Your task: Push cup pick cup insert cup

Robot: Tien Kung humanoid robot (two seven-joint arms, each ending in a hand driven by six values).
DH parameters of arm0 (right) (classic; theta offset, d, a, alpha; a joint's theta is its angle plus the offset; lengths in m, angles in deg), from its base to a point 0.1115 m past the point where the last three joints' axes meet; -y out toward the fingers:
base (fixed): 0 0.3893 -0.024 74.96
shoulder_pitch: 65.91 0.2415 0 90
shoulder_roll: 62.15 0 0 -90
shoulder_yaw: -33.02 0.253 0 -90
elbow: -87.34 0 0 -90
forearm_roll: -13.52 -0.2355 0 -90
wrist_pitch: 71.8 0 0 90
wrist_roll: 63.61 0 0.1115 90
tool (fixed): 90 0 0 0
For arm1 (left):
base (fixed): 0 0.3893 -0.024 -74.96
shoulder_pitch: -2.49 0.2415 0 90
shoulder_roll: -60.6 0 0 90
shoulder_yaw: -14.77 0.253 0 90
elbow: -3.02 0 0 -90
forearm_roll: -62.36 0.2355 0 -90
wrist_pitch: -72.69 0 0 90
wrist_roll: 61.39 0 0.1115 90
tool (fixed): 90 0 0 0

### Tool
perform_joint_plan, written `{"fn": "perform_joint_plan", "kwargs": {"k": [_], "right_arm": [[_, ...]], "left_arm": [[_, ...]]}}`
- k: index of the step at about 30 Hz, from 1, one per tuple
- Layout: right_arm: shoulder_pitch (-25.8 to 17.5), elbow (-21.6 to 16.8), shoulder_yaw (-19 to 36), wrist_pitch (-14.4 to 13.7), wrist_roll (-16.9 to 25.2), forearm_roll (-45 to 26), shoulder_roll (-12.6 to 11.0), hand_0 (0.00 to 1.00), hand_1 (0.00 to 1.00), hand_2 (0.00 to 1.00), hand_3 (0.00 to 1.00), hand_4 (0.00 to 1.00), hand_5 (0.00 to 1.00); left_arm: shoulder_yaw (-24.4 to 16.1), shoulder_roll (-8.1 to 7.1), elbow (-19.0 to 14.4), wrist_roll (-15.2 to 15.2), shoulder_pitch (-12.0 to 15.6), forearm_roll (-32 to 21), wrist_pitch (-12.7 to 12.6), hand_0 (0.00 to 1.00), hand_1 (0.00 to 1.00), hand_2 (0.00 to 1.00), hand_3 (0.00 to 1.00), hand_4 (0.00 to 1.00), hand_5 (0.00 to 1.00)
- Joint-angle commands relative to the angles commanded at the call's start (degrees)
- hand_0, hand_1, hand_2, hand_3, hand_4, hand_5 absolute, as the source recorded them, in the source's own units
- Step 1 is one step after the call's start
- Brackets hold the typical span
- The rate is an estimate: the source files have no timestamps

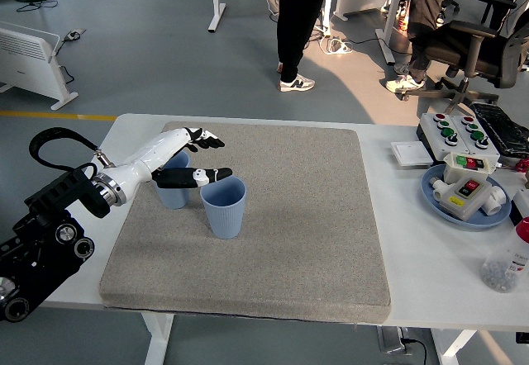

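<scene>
Two light blue cups stand upright on the grey mat [314,216]. The nearer cup [224,207] is left of the mat's middle. The other cup [172,191] stands just left of it and is partly hidden by my left hand [205,158]. The hand reaches over that cup from the left, with its fingers spread and holding nothing. The thumb points at the rim of the nearer cup. My right arm is out of view.
A blue plate [463,208] with a white button box sits at the right of the table, with a control box [463,130] and a clear bottle [506,266] near it. People stand beyond the table's far side.
</scene>
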State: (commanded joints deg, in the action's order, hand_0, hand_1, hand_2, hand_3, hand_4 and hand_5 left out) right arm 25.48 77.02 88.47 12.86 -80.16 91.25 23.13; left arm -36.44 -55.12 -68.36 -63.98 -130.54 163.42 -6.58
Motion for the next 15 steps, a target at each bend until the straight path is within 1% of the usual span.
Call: {"fn": "perform_joint_plan", "kwargs": {"k": [1, 2, 4, 5, 7, 10, 11, 13, 15], "right_arm": [[0.03, 0.00, -0.12, 0.01, 0.01, -0.12, 0.00, 0.528, 0.546, 0.508, 0.599, 0.190, 0.998], [0.07, 0.00, -0.30, 0.05, 0.03, -0.28, -0.01, 0.528, 0.546, 0.508, 0.599, 0.190, 0.998], [0.12, 0.00, -0.57, 0.08, 0.03, -0.57, 0.00, 0.528, 0.546, 0.508, 0.599, 0.190, 0.998], [0.15, 0.00, -0.68, 0.10, 0.03, -0.66, 0.00, 0.528, 0.546, 0.506, 0.598, 0.189, 0.998], [0.18, 0.00, -0.84, 0.15, 0.03, -0.71, -0.02, 0.528, 0.546, 0.506, 0.598, 0.189, 0.998], [0.11, 0.00, -0.85, 0.21, 0.02, -0.55, -0.06, 0.528, 0.546, 0.506, 0.598, 0.189, 0.998], [0.10, 0.00, -0.84, 0.22, 0.02, -0.51, -0.06, 0.528, 0.546, 0.506, 0.598, 0.190, 0.998], [0.06, 0.00, -0.83, 0.23, -0.02, -0.38, -0.05, 0.528, 0.546, 0.506, 0.598, 0.190, 0.998], [0.07, 0.00, -0.90, 0.32, -0.03, -0.08, -0.09, 0.528, 0.546, 0.506, 0.598, 0.190, 0.998]], "left_arm": [[1.00, 0.00, 0.30, 0.16, -1.36, 2.23, 1.76, 0.906, 0.947, 0.998, 0.928, 0.970, 0.476], [2.88, 0.05, 0.83, 0.38, -3.45, 4.84, 4.09, 0.906, 0.947, 0.998, 0.928, 0.970, 0.476], [5.39, 0.19, 1.77, 0.47, -6.11, 9.25, 7.20, 0.906, 0.947, 0.998, 0.928, 0.970, 0.476], [6.78, 0.31, 2.31, 0.52, -7.43, 11.41, 8.66, 0.910, 0.952, 0.998, 0.981, 0.953, 0.373], [9.30, 0.64, 3.52, 0.57, -9.76, 13.10, 11.25, 0.910, 0.952, 0.998, 0.981, 0.953, 0.373], [12.43, 1.34, 5.36, 0.51, -12.50, 12.30, 14.00, 0.910, 0.952, 0.998, 0.981, 0.953, 0.373], [13.04, 1.49, 5.71, 0.52, -12.99, 12.13, 14.43, 0.888, 0.940, 0.998, 0.971, 0.923, 0.306], [14.66, 2.07, 7.06, 0.33, -14.17, 11.16, 14.90, 0.888, 0.940, 0.998, 0.971, 0.923, 0.306], [16.50, 3.04, 9.13, 0.04, -15.50, 10.31, 14.72, 0.888, 0.940, 0.998, 0.971, 0.923, 0.306]]}}
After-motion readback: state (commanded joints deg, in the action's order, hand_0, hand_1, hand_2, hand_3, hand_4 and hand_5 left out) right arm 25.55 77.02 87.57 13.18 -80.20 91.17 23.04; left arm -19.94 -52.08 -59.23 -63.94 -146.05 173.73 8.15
